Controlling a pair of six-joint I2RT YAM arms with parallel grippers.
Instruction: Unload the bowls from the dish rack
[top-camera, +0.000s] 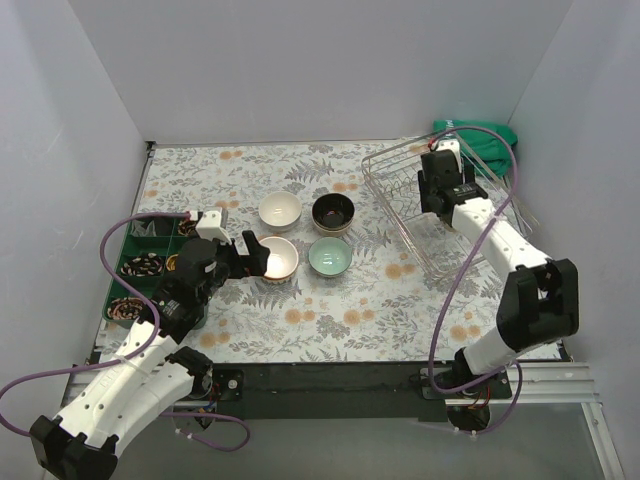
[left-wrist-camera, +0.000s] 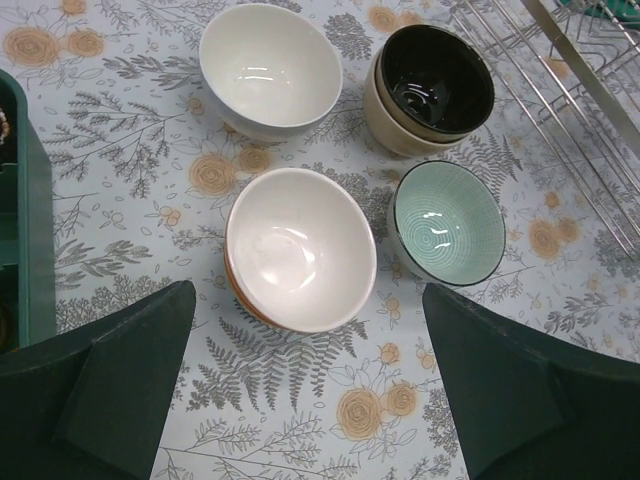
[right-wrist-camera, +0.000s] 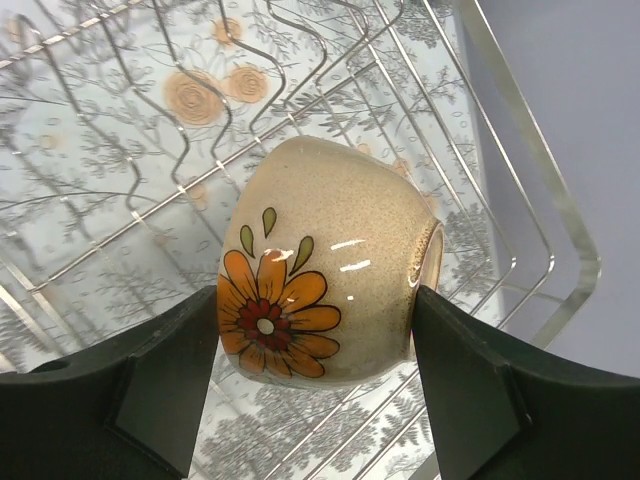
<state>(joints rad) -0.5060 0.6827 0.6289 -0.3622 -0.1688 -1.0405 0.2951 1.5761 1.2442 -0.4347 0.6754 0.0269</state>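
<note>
Four bowl places stand on the flowered table: a white bowl (top-camera: 280, 210) (left-wrist-camera: 268, 68), a dark brown bowl (top-camera: 332, 212) (left-wrist-camera: 436, 78) nested in a cream one, a white bowl (top-camera: 277, 257) (left-wrist-camera: 300, 248) nested in an orange one, and a pale teal bowl (top-camera: 329, 257) (left-wrist-camera: 446, 224). My left gripper (top-camera: 252, 256) (left-wrist-camera: 306, 325) is open and empty, just near of the white-on-orange stack. My right gripper (top-camera: 437, 200) (right-wrist-camera: 315, 325) is inside the dish rack (top-camera: 400, 218) (right-wrist-camera: 120, 190), shut on a speckled tan bowl (right-wrist-camera: 340, 250) with an orange flower, which lies on its side.
A green compartment tray (top-camera: 130, 265) (left-wrist-camera: 25, 250) sits at the left table edge beside my left arm. A green cloth (top-camera: 485, 135) lies behind the rack at the far right. White walls close in on both sides and the back.
</note>
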